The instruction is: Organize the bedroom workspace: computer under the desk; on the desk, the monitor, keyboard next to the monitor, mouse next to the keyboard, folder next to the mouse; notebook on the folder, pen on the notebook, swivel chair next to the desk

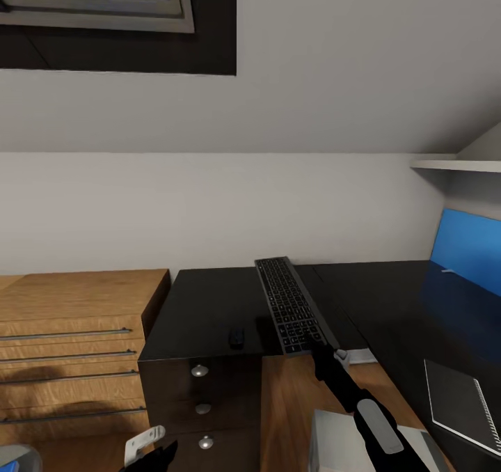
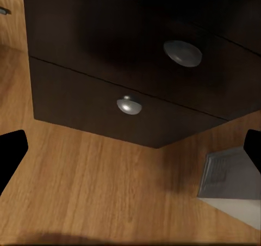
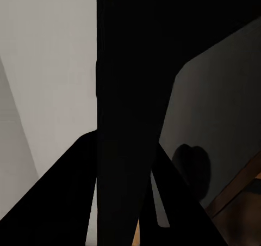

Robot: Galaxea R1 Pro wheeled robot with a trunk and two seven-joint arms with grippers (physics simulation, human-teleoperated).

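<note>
Currently my right gripper [image 1: 321, 347] is clamped on the keyboard [image 1: 290, 303] at the desk [image 1: 202, 312] front edge, mouse [image 1: 236, 337] beside it; mostly over the desk top, so release should not tip it off.

The desk [image 1: 209, 305] top is bare left of the keyboard [image 1: 291, 306], except the mouse [image 1: 236, 337] near the front edge; a wooden cabinet [image 1: 76, 333] stands just beside its left end.
</note>
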